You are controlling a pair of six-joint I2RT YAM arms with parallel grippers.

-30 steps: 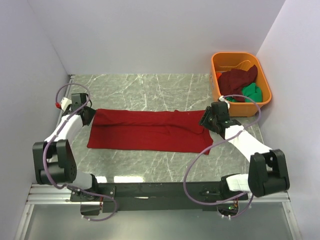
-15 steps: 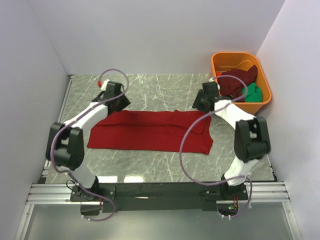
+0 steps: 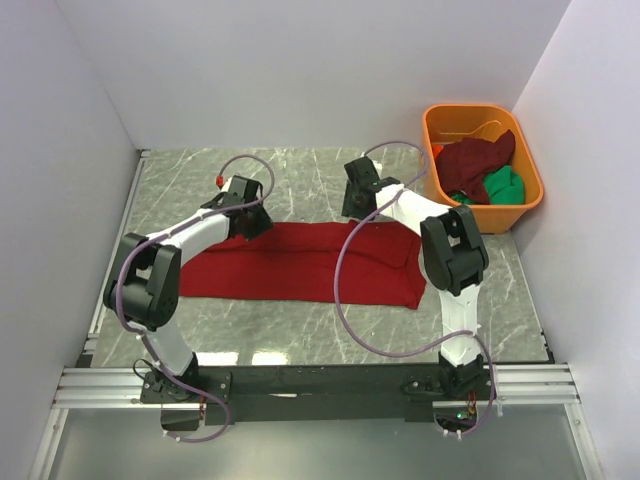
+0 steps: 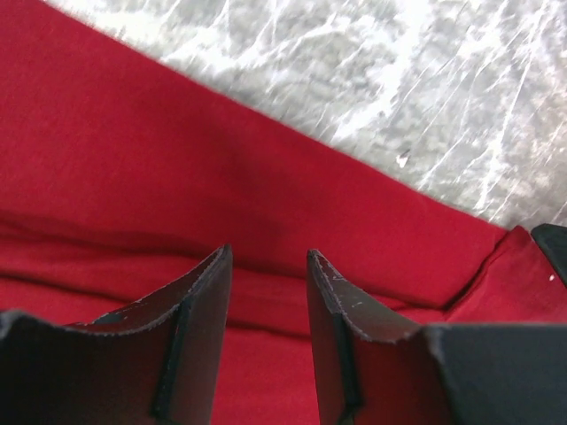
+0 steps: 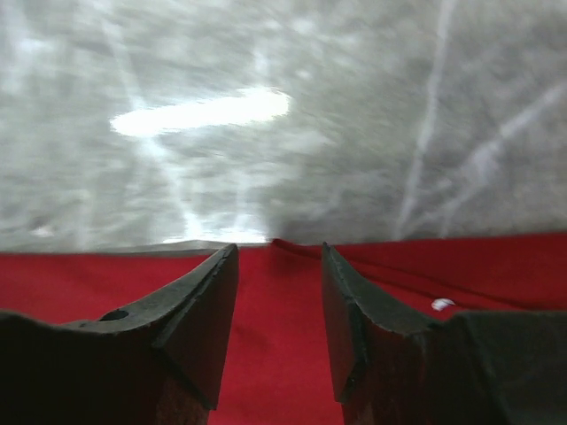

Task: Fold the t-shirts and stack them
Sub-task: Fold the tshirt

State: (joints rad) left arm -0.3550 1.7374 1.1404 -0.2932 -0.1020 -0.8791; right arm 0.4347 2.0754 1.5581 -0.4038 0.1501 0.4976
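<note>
Both arms swing inward from shirt ends. Left gripper (image 4: pixel 267 261), right gripper (image 5: pixel 279 255) now hang at far edge of red t-shirt (image 3: pixel 300 265), jaws parted, holding nothing. Shirt lies under fingertips, long folded band on worktop (image 3: pixel 300 180); contact unclear. Position probably suits pinching far edge for next fold.

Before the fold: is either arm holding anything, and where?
Nothing is held: the left gripper and right gripper are open near the far edge of the bright red cloth t-shirt.
</note>
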